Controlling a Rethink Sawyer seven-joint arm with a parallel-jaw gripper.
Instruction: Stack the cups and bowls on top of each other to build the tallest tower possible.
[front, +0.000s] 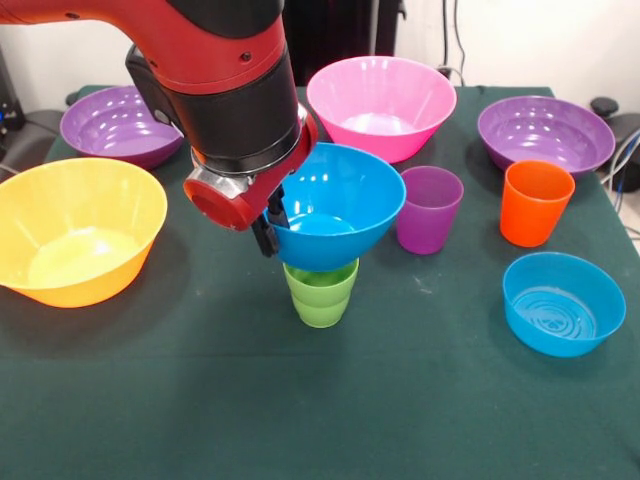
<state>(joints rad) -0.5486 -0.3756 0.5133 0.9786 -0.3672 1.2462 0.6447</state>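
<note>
Claw (268, 228) clamped on blue bowl (335, 205) rim, frame centre, tilted on green cup (320, 292); best levelled and centred before release.

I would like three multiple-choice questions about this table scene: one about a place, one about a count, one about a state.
1. Where does the medium blue bowl sit?
A. on the green cup
B. inside the pink bowl
C. flat on the cloth

2. How many purple bowls are on the table?
A. one
B. two
C. three

3. How does the gripper stand?
A. far from everything
B. shut on the medium blue bowl's rim
C. holding the orange cup

Key: 1 A, the bowl rests tilted on the cup's mouth. 2 B, one at each far corner. 3 B, fingers clasp the rim.
</note>
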